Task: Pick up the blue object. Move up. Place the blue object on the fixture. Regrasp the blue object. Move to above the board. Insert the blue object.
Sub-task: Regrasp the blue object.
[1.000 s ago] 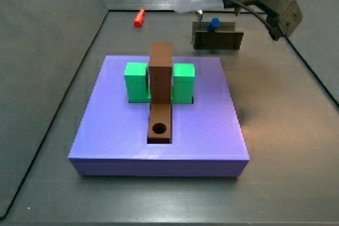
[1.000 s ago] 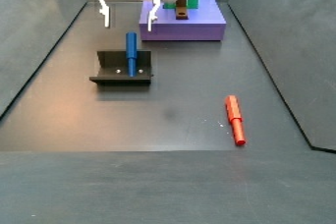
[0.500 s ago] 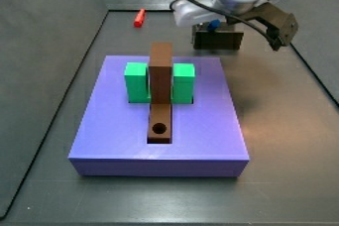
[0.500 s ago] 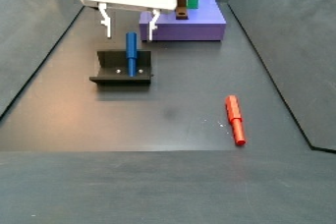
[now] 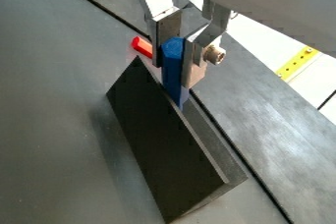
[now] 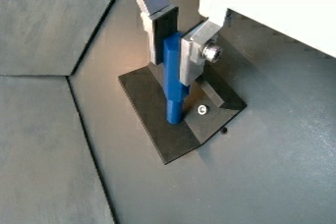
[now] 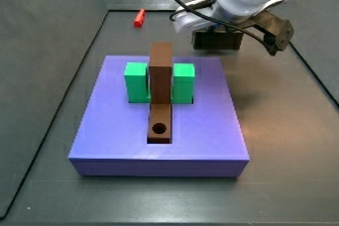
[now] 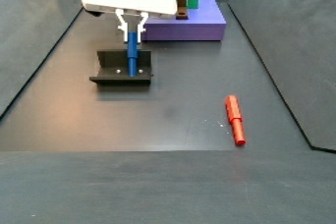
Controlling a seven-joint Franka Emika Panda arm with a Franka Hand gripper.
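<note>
Dark grey flooring filled the walled work cell [image 8: 171,120], and on it stood the small dark olive-grey box-like fixture [image 8: 121,73], well apart from the large lavender-purple square board [image 7: 162,121] with its two green blocks [image 7: 137,81] and long brown bar [image 7: 161,93]. A second earlier I had the two-finger gripper [image 8: 129,20] hanging open just above the slim blue cylindrical peg [image 8: 132,51], a finger to each side; it had since come down and now straddled the peg's upper part. In both wrist views the silver fingers [image 6: 198,51] sat either side of the blue shaft [image 5: 172,66], looking pressed on it, though I could not tell if they were fully clamped. I judged the regrasp was under way, with the peg at a slant on the fixture. A red peg [image 8: 235,120] lay untouched.
</note>
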